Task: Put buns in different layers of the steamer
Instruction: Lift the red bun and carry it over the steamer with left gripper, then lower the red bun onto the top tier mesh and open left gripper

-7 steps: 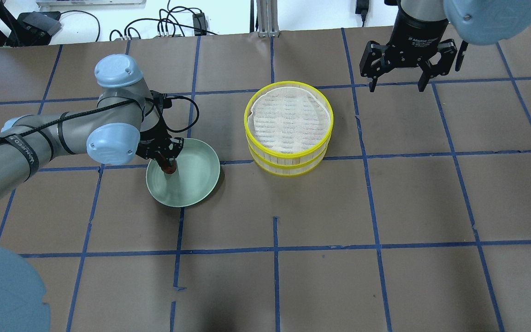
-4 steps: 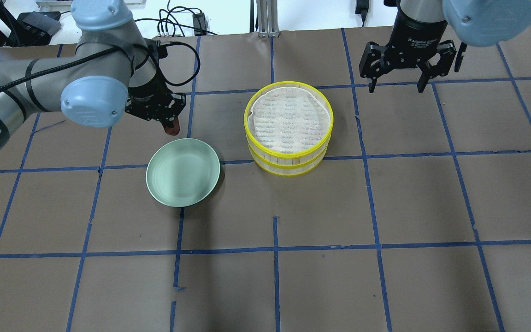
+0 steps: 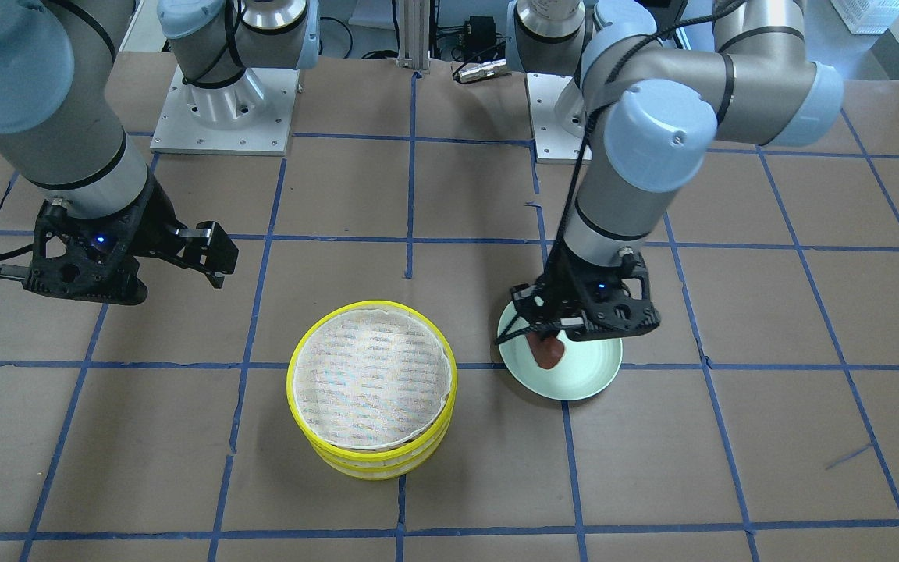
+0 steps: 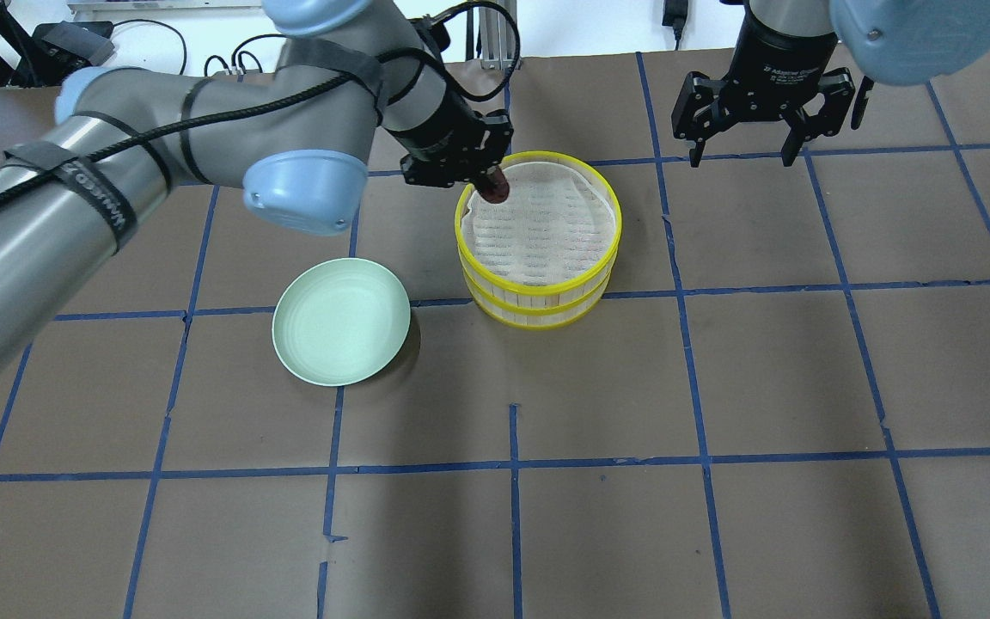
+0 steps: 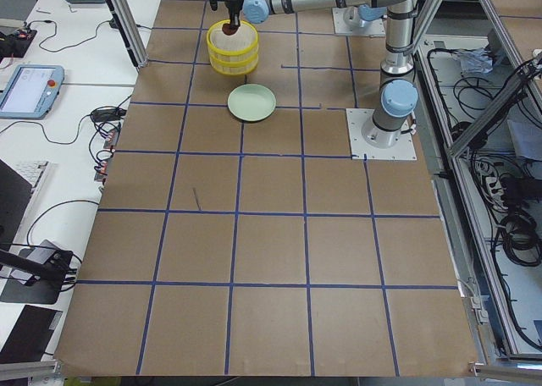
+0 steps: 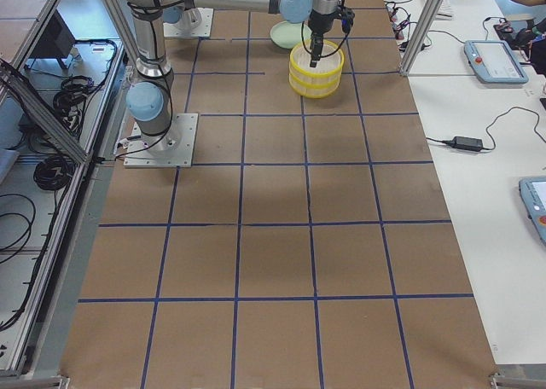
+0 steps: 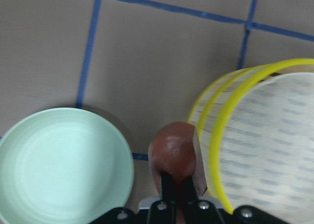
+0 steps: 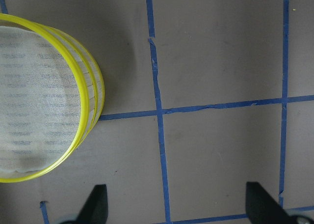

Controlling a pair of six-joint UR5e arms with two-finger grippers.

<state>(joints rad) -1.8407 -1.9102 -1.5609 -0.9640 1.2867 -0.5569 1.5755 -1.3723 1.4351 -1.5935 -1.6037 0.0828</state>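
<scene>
While the pale green bowl (image 4: 341, 321) sits on the tabletop (image 4: 718, 387) well to the left in the overhead view, the left end effector (image 4: 485, 180) is clamped on the dark reddish-brown bun (image 4: 496, 188). It holds the bun in the air at the far-left edge of the top steamer tray (image 4: 608, 249).

The wrist view puts the bun right at the yellow rim, not yet clearly over the cloth liner. The middle of the liner lies to the robot's right of the bun and slightly nearer the robot, so the coming move is probably a short shift that way, then a descent.

The tray rests on a second one. The white bun shows in no view.

Farther right, the right end effector (image 4: 740, 162) hangs with fingers spread, holding nothing, well apart from the stack.
</scene>
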